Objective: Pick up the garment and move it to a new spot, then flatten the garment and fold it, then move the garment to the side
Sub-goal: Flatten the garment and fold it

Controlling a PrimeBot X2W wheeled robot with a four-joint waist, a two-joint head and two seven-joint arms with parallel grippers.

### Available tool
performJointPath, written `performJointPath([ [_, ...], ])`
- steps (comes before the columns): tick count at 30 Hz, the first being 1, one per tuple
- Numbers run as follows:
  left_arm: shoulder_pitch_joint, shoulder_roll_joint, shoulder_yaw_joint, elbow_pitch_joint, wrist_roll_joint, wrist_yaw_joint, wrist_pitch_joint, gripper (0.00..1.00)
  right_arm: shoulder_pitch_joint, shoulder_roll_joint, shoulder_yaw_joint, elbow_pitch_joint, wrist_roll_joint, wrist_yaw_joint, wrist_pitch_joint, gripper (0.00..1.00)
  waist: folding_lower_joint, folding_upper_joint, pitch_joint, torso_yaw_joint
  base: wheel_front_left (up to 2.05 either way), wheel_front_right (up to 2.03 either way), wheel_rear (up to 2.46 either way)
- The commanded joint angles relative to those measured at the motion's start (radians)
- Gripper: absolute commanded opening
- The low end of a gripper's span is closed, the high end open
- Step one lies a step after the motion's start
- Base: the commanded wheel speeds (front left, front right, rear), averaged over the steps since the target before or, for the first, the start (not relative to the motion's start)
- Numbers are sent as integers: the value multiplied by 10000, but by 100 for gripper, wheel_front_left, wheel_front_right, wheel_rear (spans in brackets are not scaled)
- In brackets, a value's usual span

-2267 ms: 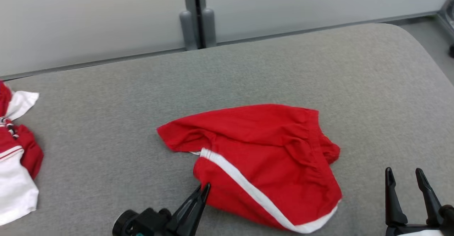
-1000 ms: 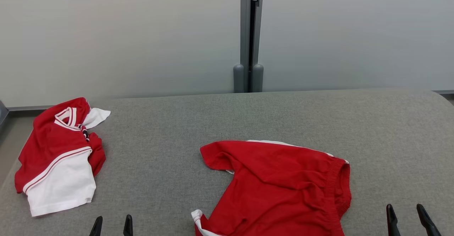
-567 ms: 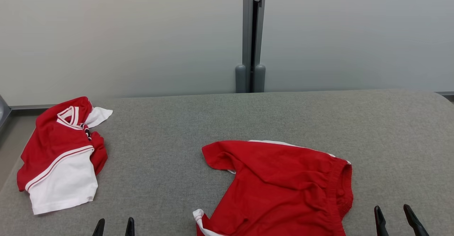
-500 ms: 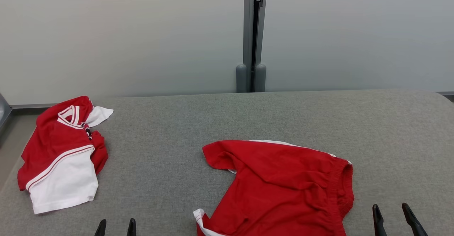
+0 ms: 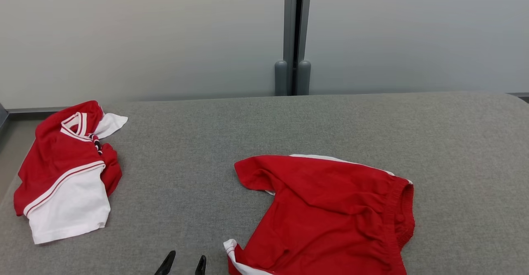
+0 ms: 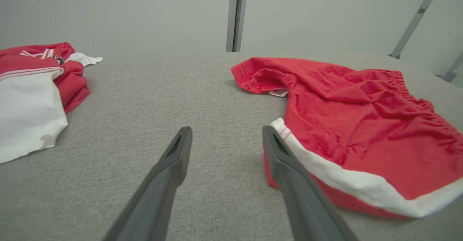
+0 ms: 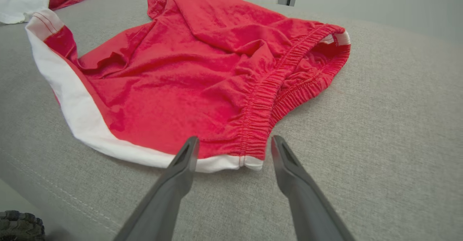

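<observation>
Crumpled red white-trimmed fabric shorts point(image 5: 330, 209) on grey cushion point(image 5: 186, 143) – I judge flattening is next; my left gripper point(image 6: 227, 132) and right gripper point(image 7: 235, 139) gape empty, must pinch hems

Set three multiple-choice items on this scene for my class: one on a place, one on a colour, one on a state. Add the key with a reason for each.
1. Where does the red-and-white shirt lie on the grey padded surface?
A. to the robot's left of the red shorts
B. on top of them
C. to their right

2. What colour is the band along the shorts' hem?
A. black
B. white
C. yellow

3. How is the left tool?
A. shut on the shorts
B. shut on the shirt
C. open, holding nothing

Key:
1 A: bare surface lies between shirt and shorts.
2 B: the band is white in both wrist views.
3 C: its fingers stand apart with nothing between them.
</observation>
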Motion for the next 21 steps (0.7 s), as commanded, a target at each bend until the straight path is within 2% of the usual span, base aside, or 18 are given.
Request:
performJointPath([
  [1, -216, 52, -27, -38, -61, -23, 177, 100, -161, -127, 26, 35, 105, -2, 120, 100, 0, -1, 94, -41, 0, 0, 0],
  [12, -1048, 43, -434, -941, -696, -93, 1875, 100, -803, -839, 776, -20, 530, -2, 1349, 100, 0, -1, 820, -116, 0, 0, 0],
  [21, -1289, 11, -883, -1127, -1153, -12, 2882, 100, -1230, -1012, 1212, -84, 767, -2, 1471, 100, 0, -1, 1093, -165, 0, 0, 0],
])
